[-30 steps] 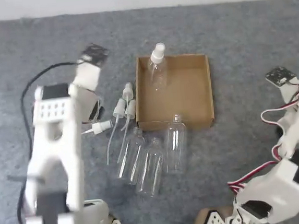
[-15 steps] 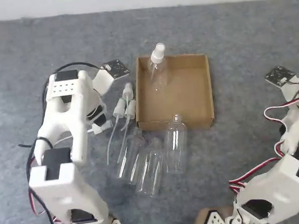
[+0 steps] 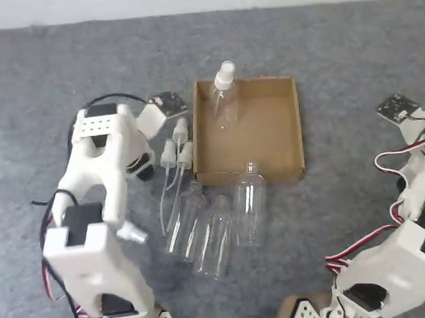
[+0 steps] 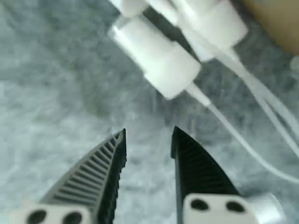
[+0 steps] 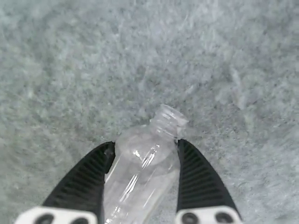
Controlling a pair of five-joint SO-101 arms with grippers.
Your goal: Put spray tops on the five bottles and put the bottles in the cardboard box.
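One spray top [image 4: 156, 63] lies just beyond your spread-apart left gripper [image 4: 148, 135]: straddle its collar squarely. Your right gripper [image 5: 145, 143] clamps a capless bottle [image 5: 140, 177].

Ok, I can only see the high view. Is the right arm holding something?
Observer: Yes. The right wrist view has the right gripper shut on a clear bottle, one finger on each side. The neck is open, with nothing screwed on.
Operator: And the left one, did it get a sprayer?
Observer: Not yet. In the left wrist view the left gripper is open and holds nothing. A white spray top lies on the grey carpet just past its fingertips.
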